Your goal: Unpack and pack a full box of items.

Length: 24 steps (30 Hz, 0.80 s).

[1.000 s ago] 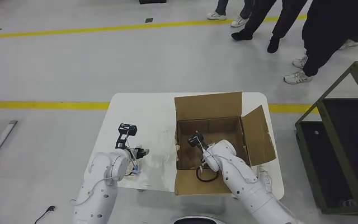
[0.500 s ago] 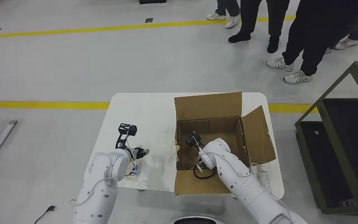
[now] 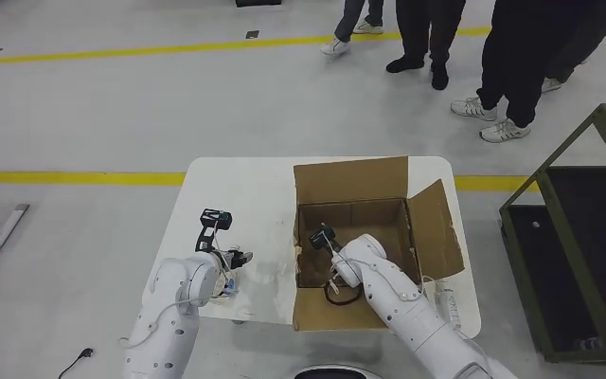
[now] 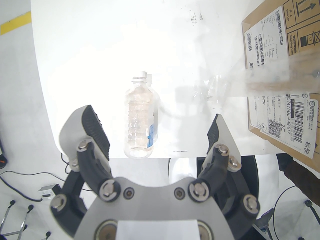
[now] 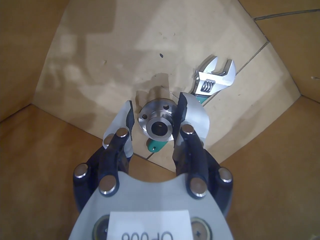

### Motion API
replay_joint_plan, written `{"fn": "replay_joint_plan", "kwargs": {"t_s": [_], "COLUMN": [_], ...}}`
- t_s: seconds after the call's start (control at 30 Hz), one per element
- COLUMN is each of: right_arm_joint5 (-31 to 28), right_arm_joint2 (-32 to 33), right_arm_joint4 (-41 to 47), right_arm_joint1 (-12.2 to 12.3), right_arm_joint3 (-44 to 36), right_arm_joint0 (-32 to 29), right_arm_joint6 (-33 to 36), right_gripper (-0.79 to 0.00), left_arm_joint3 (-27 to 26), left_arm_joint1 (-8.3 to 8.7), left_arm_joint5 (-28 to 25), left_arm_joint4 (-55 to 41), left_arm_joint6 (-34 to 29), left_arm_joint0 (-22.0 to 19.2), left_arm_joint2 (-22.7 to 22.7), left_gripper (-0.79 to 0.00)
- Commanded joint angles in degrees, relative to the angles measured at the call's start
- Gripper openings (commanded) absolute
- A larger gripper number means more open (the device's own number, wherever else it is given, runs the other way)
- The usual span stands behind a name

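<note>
The right gripper (image 5: 155, 104) is down inside the open cardboard box (image 3: 352, 180), near the wall facing the other arm. Its jaws are narrowly parted and straddle a round metal flange (image 5: 156, 122) on the box floor, with a thin gap showing only on the left side. Just beside the flange lies an adjustable wrench (image 5: 215, 78) with a green handle, partly hidden behind one finger. Outside the box, the left gripper (image 4: 152, 116) hangs with its jaws spread wide above a clear plastic bottle (image 4: 138, 106) with a white cap and a blue label. The bottle sits at the edge of the white table (image 4: 112, 26), apart from the box.
</note>
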Motion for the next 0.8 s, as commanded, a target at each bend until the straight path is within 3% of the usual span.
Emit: {"fn": "replay_joint_plan", "kwargs": {"t_s": [0.0,0.53,0.63,0.73,0.77], "right_arm_joint5": [0.1,0.3,0.2,0.3,0.4], "right_arm_joint2": [0.0,0.2,0.1,0.2,0.4], "right_arm_joint4": [-0.4,-1.8,-1.9,-2.0,-2.0], "right_arm_joint1": [0.0,-0.6,-0.7,-0.8,-0.9], "right_arm_joint3": [-0.1,1.0,1.3,1.6,1.6], "right_arm_joint0": [-0.2,-0.3,-0.1,0.0,0.0], "right_arm_joint6": [0.2,0.3,0.2,0.1,0.0], "right_gripper": [-0.428,-0.465,-0.536,-0.68,-0.785], "left_arm_joint3": [0.0,0.0,0.0,0.0,0.0], "left_arm_joint1": [0.0,0.0,0.0,0.0,0.0], "left_arm_joint5": [0.0,0.0,0.0,0.0,0.0], "left_arm_joint4": [0.0,0.0,0.0,0.0,0.0], "left_arm_joint6": [0.0,0.0,0.0,0.0,0.0], "left_arm_joint0": [0.0,0.0,0.0,0.0,0.0], "left_arm_joint2": [0.0,0.0,0.0,0.0,0.0], "left_gripper": [0.0,0.0,0.0,0.0,0.0]}}
